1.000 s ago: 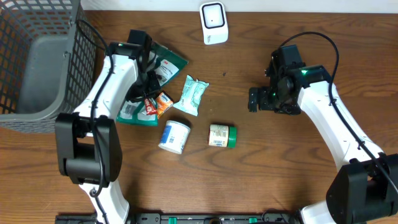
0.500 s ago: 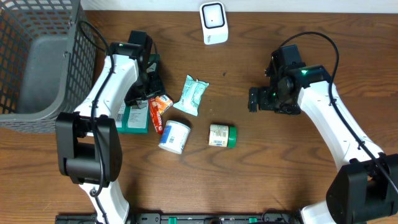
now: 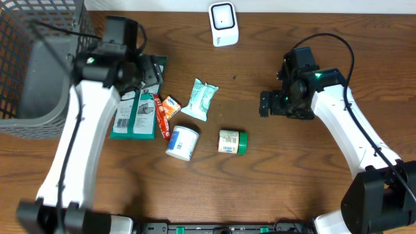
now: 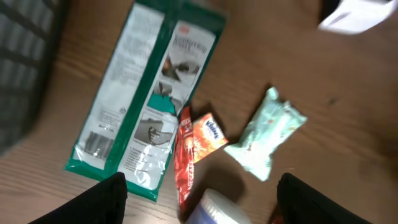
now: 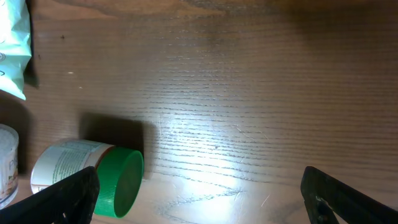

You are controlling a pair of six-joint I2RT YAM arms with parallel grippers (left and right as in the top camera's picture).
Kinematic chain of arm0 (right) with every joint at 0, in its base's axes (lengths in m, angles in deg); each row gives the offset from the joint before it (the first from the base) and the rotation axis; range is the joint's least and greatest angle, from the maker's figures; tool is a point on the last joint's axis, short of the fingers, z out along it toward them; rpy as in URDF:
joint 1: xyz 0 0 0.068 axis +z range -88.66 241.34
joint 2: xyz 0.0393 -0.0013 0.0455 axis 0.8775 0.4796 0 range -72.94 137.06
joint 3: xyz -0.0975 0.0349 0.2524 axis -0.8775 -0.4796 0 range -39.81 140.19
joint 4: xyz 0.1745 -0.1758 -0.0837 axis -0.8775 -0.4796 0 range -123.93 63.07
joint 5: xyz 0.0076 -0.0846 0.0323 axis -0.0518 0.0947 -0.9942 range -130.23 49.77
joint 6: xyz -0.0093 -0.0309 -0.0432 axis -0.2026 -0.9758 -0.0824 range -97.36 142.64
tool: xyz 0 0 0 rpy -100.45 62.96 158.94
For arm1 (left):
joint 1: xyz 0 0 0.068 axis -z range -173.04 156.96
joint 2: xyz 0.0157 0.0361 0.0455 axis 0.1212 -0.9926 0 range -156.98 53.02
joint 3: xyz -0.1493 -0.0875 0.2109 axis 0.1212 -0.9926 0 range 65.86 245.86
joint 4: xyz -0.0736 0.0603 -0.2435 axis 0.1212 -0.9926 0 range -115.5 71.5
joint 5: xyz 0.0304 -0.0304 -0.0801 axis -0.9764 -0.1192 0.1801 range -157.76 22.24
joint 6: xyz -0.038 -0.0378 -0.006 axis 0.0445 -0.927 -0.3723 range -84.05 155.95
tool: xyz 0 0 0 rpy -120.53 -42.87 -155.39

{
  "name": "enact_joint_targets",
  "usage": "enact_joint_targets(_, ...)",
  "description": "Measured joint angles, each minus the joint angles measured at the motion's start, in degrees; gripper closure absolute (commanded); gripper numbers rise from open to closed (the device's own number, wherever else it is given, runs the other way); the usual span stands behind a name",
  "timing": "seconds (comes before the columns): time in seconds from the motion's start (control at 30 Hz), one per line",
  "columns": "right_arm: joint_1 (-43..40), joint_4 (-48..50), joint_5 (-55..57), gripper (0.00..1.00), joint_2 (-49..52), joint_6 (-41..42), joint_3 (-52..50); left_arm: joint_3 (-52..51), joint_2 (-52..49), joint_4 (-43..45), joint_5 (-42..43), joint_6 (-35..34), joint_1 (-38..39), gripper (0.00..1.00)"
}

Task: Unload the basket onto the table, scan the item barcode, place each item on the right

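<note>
Since half a second ago the left arm [image 3: 81, 130] has lifted and swung toward the basket [image 3: 26, 39], blurred by motion. It has left the green packet [image 3: 134, 112] flat on the table [image 3: 273, 182], against the orange sachets [image 3: 166, 109] and well apart from the white scanner [image 3: 223, 25]. The packet's top edge is hidden under the left end effector [image 3: 151, 70], which seems raised above it, fingers [image 4: 109, 196] wide apart and gripping nothing. The right end effector [image 5: 199, 186] has not moved: it is fully spread and empty, near the green-capped bottle [image 5: 93, 177].
</note>
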Motion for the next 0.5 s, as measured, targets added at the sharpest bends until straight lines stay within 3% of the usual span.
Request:
enact_joint_targets(0.23, 0.0, 0.3, 0.0, 0.01, 0.0, 0.0, 0.0, 0.2, 3.9, -2.4, 0.0, 1.1, 0.0, 0.23)
enact_joint_targets(0.3, 0.0, 3.1, -0.1, 0.01, 0.0, 0.0, -0.1, 0.2, 3.8, -3.6, 0.0, 1.6, 0.0, 0.29)
enact_joint_targets(0.33, 0.0, 4.0, -0.2, 0.01, 0.0, 0.0, -0.1, 0.2, 3.8, -4.0, 0.0, 1.9, 0.0, 0.4)
enact_joint_targets(0.37, 0.0, 3.8, -0.7, 0.01, 0.0, 0.0, 0.0, 0.2, 3.8, -4.5, 0.0, 2.5, 0.0, 0.62)
enact_joint_targets(0.4, 0.0, 3.1, -1.0, 0.01, 0.0, 0.0, 0.0, 0.2, 3.8, -4.7, 0.0, 3.0, 0.0, 0.9)
enact_joint_targets(0.47, 0.0, 1.9, -1.7, 0.05, 0.0, 0.0, -0.1, 0.2, 3.8, -5.2, 0.0, 2.9, 0.0, 0.93)
enact_joint_targets(0.5, 0.0, 1.8, -2.1, 0.21, 0.0, 0.0, -0.1, 0.2, 3.8, -5.4, 0.0, 2.9, 0.0, 0.93)
